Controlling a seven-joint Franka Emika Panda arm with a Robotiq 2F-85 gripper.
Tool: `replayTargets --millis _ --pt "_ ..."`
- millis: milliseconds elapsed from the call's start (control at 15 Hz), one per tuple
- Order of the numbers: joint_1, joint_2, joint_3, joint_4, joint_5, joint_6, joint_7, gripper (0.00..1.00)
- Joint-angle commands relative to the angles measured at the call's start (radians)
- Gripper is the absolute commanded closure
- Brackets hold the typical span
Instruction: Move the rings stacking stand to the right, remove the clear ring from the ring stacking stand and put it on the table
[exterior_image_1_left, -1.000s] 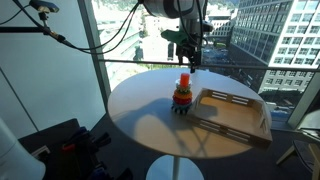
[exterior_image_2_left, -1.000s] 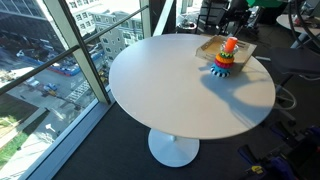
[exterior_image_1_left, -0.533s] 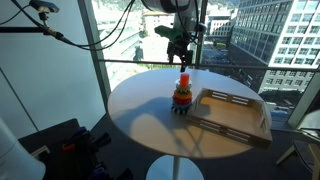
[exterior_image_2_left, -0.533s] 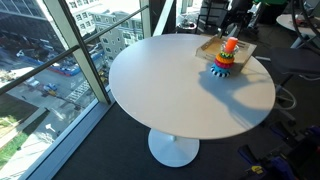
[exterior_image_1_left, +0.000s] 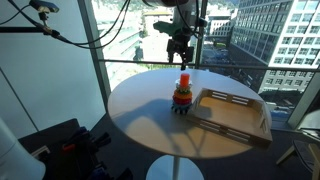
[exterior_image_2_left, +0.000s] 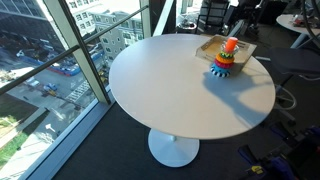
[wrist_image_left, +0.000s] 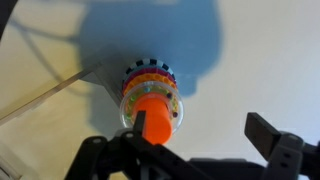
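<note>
The rings stacking stand (exterior_image_1_left: 182, 95) stands upright on the round beige table (exterior_image_1_left: 140, 110), close to the tray's near corner; it also shows in an exterior view (exterior_image_2_left: 225, 58). In the wrist view I look down on its orange-red peg (wrist_image_left: 152, 112). The clear ring (wrist_image_left: 177, 113) sits around the peg on top of the coloured rings. My gripper (exterior_image_1_left: 180, 50) hangs open and empty well above the stand. In the wrist view its fingers (wrist_image_left: 203, 128) spread wide, the left one over the peg, the right one over bare table (wrist_image_left: 260, 60).
A rectangular wooden tray (exterior_image_1_left: 235, 115) lies on the table right beside the stand, also in an exterior view (exterior_image_2_left: 208, 45). Floor-to-ceiling windows stand behind the table. Most of the tabletop (exterior_image_2_left: 170, 90) is bare.
My gripper has risen a little above the stand, still open. The stand and tray have not moved.
</note>
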Motion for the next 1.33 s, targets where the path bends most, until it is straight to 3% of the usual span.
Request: replayTargets --millis 0,867,1267 --pt "0.012 -0.051 -0.012 -0.072 -0.055 0.065 0.039 0.0" --pt "0.039 -0.053 -0.021 -0.2 -0.2 0.274 0.181 0.0" --pt "0.031 -0.034 -0.025 -0.21 -0.185 0.33 0.194 0.0"
